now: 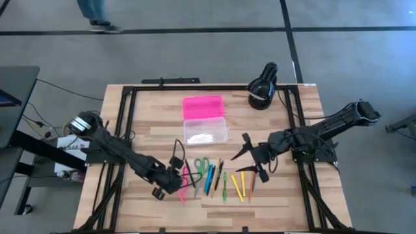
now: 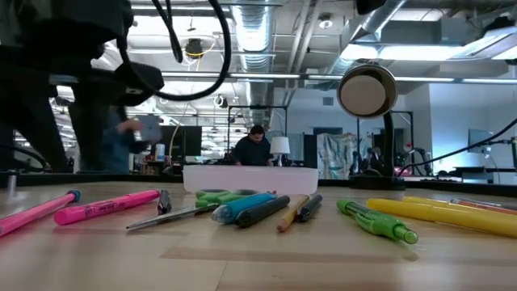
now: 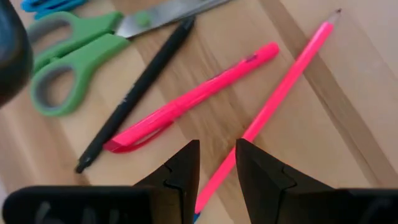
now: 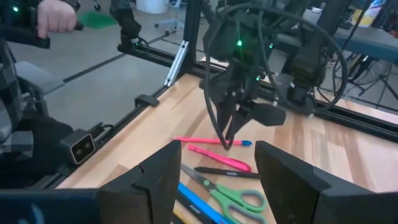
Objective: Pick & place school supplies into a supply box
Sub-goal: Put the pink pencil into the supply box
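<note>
Our left gripper (image 3: 216,163) is above a pink pencil (image 3: 283,92) lying on the desk (image 1: 156,114), jaws part open over it; our right gripper (image 1: 250,159) hovers, jaws released.

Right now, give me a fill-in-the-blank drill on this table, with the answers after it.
1. The left gripper is part open above the pencil coloured ____.
2. The scissors have handles coloured ____.
3. The supply box has its pink lid swung ____.
4. The right gripper, over the yellow and orange pens, has its fingers ____.

Missing words: pink; green; open; open.
</note>
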{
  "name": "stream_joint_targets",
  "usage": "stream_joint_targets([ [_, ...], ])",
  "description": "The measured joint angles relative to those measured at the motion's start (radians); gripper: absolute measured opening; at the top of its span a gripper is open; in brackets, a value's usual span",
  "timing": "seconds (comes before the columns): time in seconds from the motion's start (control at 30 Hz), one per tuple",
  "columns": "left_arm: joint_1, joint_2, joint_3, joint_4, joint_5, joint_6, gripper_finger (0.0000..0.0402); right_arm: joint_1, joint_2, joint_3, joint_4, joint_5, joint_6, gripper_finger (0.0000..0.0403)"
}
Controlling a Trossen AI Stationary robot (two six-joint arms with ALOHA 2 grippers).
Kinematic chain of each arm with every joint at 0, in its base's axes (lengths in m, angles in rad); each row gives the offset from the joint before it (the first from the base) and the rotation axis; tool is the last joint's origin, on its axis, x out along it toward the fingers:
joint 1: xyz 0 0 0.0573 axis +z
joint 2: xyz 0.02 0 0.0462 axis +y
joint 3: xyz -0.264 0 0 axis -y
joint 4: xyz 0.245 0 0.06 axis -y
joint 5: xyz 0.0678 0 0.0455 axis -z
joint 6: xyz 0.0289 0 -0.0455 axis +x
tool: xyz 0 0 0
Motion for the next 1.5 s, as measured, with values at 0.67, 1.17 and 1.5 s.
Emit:
stream_joint_targets([
  [0.67,-0.001,0.029,0.000,0.022,0.074,0.036,0.0098,0.049,0.000,0.000,0.001,0.000,0.028,0.0200],
  [1.17,0.015,0.120,0.001,-0.001,0.128,0.033,0.0098,0.108,0.000,0.000,0.031,0.015,0.027,0.0200],
  [1.5,0.032,0.123,0.000,-0.010,0.156,-0.054,0.0069,0.141,0.000,0.000,0.024,0.059,0.026,0.0200],
])
